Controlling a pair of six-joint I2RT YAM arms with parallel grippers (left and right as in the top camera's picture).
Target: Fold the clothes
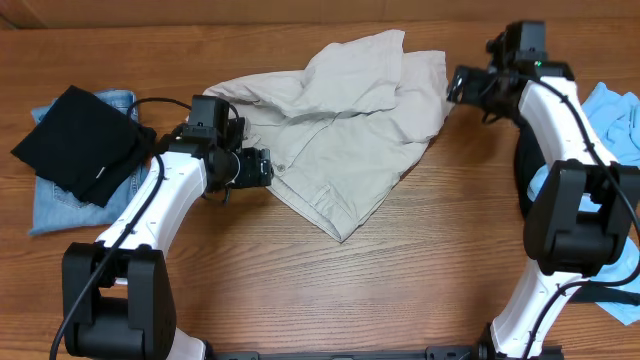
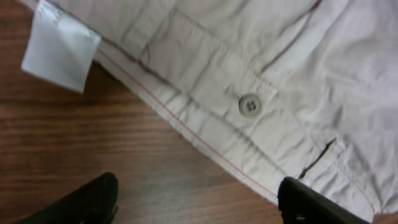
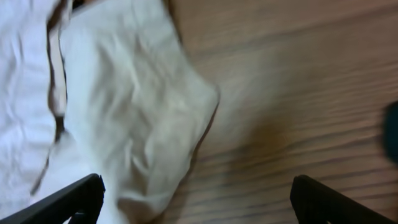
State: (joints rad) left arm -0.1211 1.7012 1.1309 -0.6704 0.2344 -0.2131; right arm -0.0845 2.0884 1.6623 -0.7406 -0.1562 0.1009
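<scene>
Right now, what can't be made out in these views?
Overhead: jeans mostly under the black cloth; blue cloth cut by the right edge.
Left wrist: white label, print too blurred to read.
Right wrist: dark object cut by the right edge, unidentifiable.

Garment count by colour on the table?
beige shorts: 1
black piece: 1
denim piece: 1
light-blue cloth: 1 visible, cut off by the frame edge, could be more
Total: 4 visible
</scene>
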